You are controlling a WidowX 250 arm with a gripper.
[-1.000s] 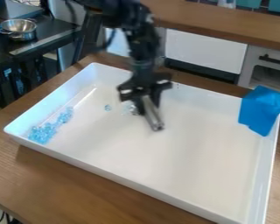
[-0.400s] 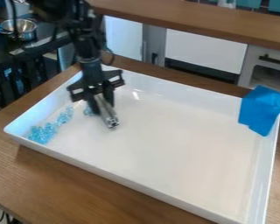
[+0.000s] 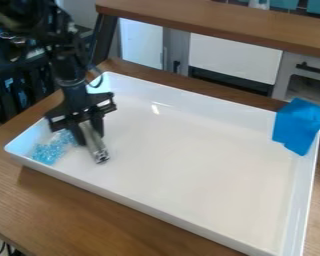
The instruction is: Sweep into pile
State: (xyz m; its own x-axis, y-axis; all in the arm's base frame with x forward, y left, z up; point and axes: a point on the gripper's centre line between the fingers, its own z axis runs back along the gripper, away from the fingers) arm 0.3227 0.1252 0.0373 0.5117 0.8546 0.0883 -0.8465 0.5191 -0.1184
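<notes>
While the black gripper point(image 3: 88, 131) hangs over the left side of the white tray point(image 3: 196, 155), as the view shows it, its two fingers pinch a silvery tube point(image 3: 93, 142) between them. The tube's long axis slants from upper left to lower right, its free end pointing down toward the tray's near side. Clear blue beads point(image 3: 49, 151) lie clustered in the tray's left corner, just beside the gripper. A blue cloth point(image 3: 299, 125) drapes over the right corner.
</notes>
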